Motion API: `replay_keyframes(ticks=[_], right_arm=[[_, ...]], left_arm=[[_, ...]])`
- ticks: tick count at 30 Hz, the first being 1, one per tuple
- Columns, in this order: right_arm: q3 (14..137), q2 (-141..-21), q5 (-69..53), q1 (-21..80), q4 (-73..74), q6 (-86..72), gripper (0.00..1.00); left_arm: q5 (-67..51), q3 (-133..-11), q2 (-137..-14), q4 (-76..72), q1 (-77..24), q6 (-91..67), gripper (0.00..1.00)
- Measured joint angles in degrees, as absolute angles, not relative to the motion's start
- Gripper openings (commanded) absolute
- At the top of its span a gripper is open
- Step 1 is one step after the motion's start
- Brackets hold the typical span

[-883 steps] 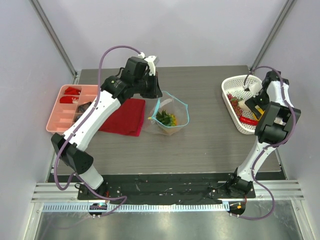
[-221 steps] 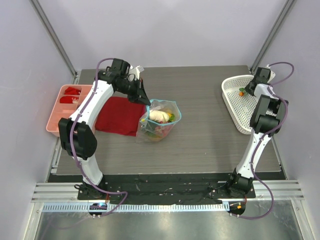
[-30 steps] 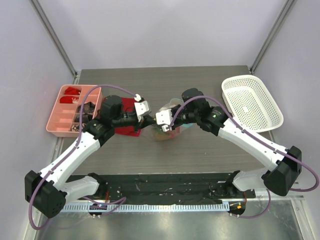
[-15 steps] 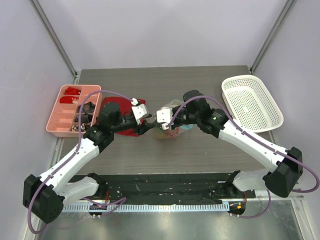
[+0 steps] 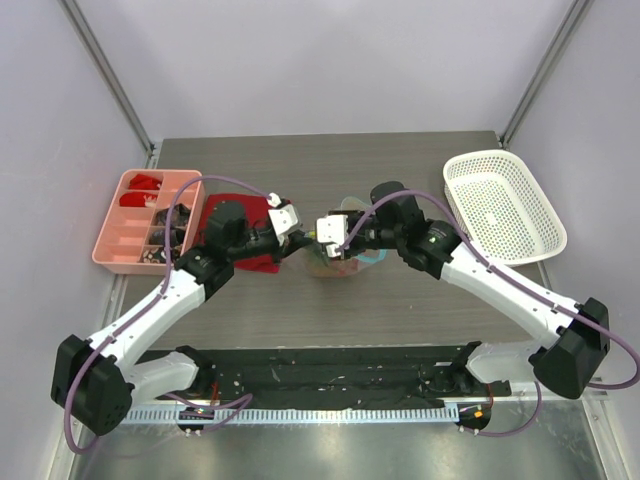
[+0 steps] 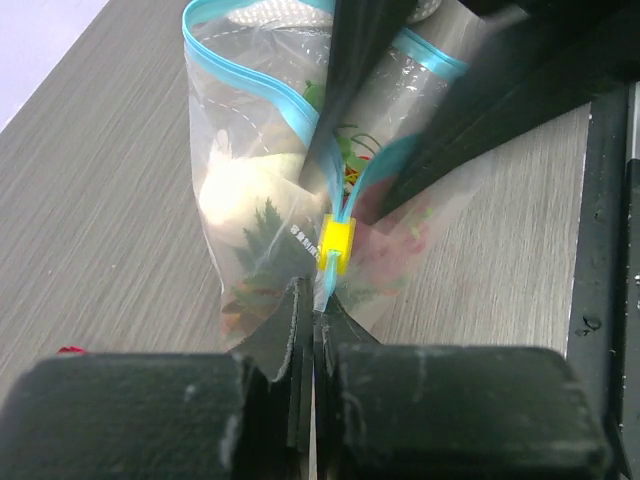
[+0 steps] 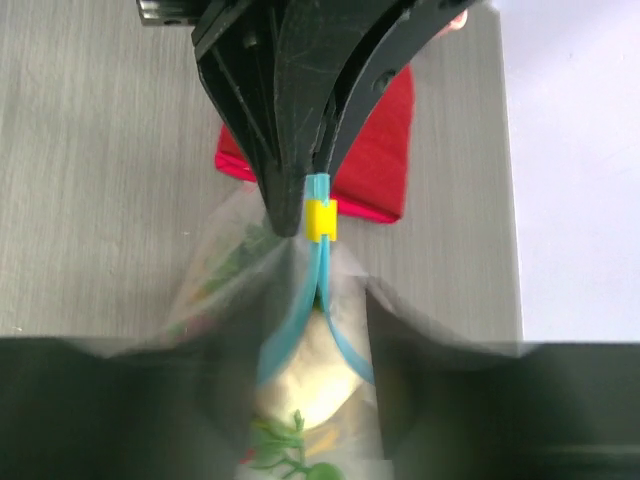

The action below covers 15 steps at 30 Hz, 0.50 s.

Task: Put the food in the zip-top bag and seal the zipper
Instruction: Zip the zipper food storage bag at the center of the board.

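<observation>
Top view alone: showing both arms reaching inward over the table (image 5: 400, 160) and meeting at the bag (image 5: 345, 265), standing mid-table. Also showing the white basket (image 5: 505, 205) far right, the pink tray (image 5: 108, 248) far left, and the red cloth (image 5: 258, 262) just left of the bag. Hiding both finger gaps under the wrist housings.

Right wrist view: facing the left gripper (image 7: 303, 205), clenching tight on the end of the zipper (image 7: 321, 262) right beside the yellow slider (image 7: 320, 219). Showing the right gripper (image 7: 325, 275) standing parted and blurred, flanking the two teal strips just short of the slider. Not making clear whether touching the film. Revealing the radish (image 7: 305, 385) and green leaves (image 7: 280, 445) lying inside the bag, below the parting strips.

Left wrist view: confirming the left-hand pinch, leaving no gap, nipping the bag's corner film just under the slider. Showing the zipper gaping in a wide loop beyond the slider. Showing the opposite dark fingers (image 6: 480, 110) straddling the mouth, narrowing toward the slider. Showing red-green bits through the film, too blurred for naming.
</observation>
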State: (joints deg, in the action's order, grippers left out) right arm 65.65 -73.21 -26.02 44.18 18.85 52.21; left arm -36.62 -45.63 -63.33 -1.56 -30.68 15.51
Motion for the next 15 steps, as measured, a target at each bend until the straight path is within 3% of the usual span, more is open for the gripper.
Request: replay_keyframes(ticks=[5, 10, 15], right_arm=[[66.0, -72.8, -27.2, 44.2, 18.0, 50.7, 0.66], [68.5, -73.3, -29.9, 44.2, 18.2, 48.7, 0.56], [71.2, -75.0, -31.6, 44.2, 17.9, 47.2, 0.53]], left_arm=[[-37.4, -45.6, -63.2, -1.2, -30.7, 15.5, 0.00], [-37.8, -46.0, -63.2, -0.2, -30.7, 15.6, 0.00], [-37.8, -46.0, -63.2, 0.0, -30.7, 15.7, 0.00]])
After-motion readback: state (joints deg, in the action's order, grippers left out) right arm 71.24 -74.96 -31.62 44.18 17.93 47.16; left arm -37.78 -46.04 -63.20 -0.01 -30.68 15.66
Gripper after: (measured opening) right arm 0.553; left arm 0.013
